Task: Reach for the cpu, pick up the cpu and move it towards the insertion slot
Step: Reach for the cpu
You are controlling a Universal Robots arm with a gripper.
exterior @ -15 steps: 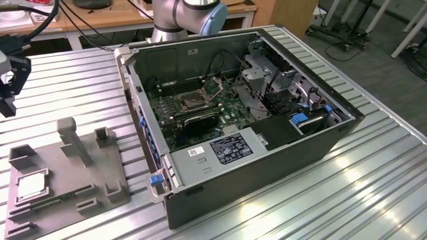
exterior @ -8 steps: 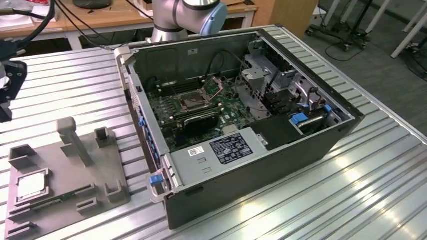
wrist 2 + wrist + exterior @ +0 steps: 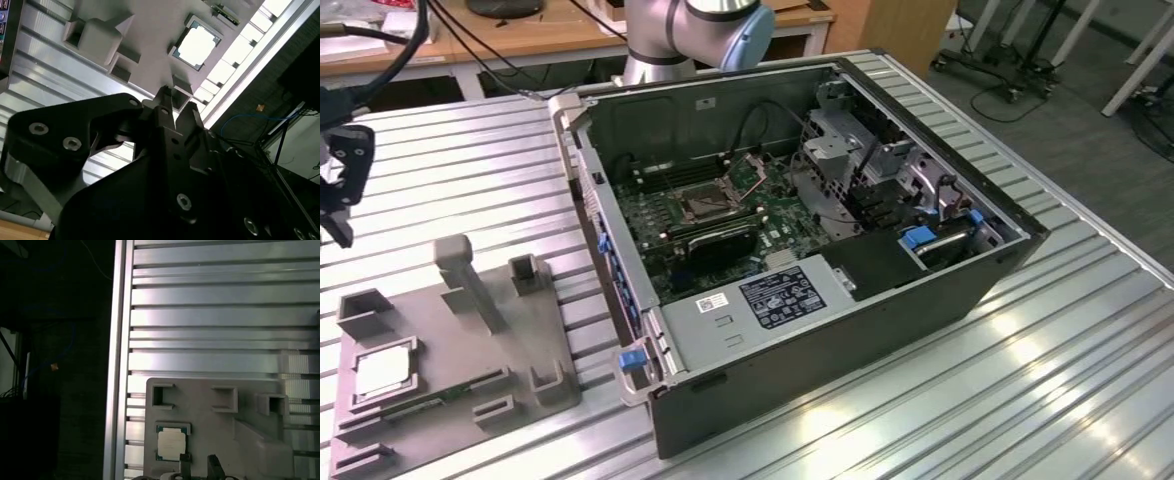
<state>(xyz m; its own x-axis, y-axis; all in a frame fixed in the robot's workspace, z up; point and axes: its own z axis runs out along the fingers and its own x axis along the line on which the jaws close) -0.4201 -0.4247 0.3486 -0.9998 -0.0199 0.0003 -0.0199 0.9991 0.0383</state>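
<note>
Pincer [image 3: 198, 463]: I see both fingers [image 3: 164, 97] parted with a bare gap between them. It is open and grips nothing. In the exterior view it hangs above the table [image 3: 210, 315], clear of it.

Cpu [image 3: 171, 445]: it lies flat, pale face up, in a square recess of the grey tray [image 3: 225, 405]. It sits below the pincer and a little ahead of the tips, and I see no contact between them. It has not been lifted.

Memory stick [image 3: 222, 12]: a thin green strip on the same tray, beyond the cpu as seen from the pincer.

Tray: it rests on the ribbed metal table, with upright blocks and pockets near the cpu's recess.

Case [image 3: 854, 330]: it lies open on the table, well apart from the pincer, to the exterior view's right of the tray.

Slot [image 3: 707, 205]: a dark square with a silvery frame on the green board [image 3: 654, 215] inside the case, far from both pincer and cpu.

Arm [image 3: 687, 25]: it stands behind the case.
</note>
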